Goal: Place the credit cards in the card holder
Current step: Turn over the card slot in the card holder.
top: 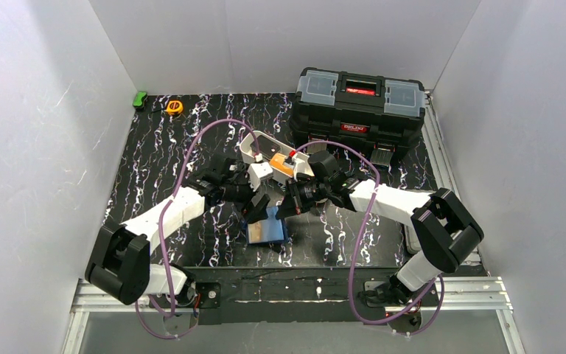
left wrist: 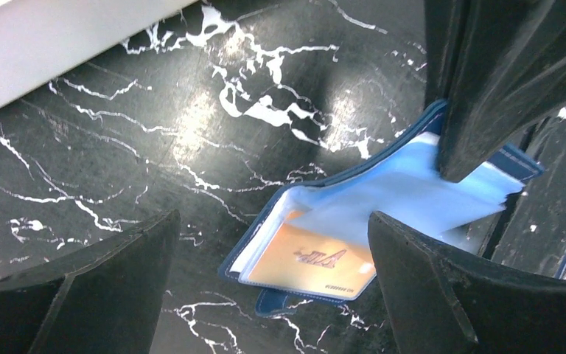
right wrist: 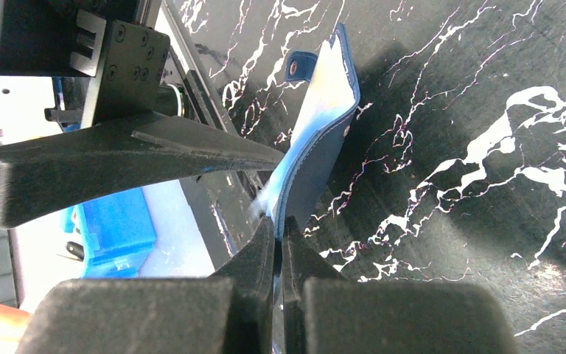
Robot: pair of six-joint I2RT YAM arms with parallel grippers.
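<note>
Black tabletop (top: 155,162) with white veining; plain white walls on three sides.

Jaws of the right gripper (right wrist: 278,225): pressed together on one edge of the card holder (right wrist: 324,125). They pinch the navy cover and hold that side up, so the leaf stands curved off the table. Snap tab (right wrist: 299,66) sticks out at the leaf's far end.

Jaws of the left gripper (left wrist: 273,225): spread wide, low over the opened holder, gripping nothing. One finger (left wrist: 442,295) sits right at the raised leaf; cannot tell whether it touches.

Between the fingers, an orange-yellow credit card (left wrist: 309,258) is tucked inside the holder's pale blue pocket, printed face up. Cannot tell whether other cards are in there.

Holder lies opened around the middle of the table, somewhat towards the near edge, with both grippers meeting over it.

Just beyond it, towards the far edge: long white tray (top: 254,151) with an orange item (top: 281,166) in it.

Far right corner: black toolbox (top: 360,110), lid closed.

Far left corner: yellow tape measure (top: 174,107) and a small green object (top: 140,98), near each other.

Purple cables (top: 191,155) loop above both arms.
</note>
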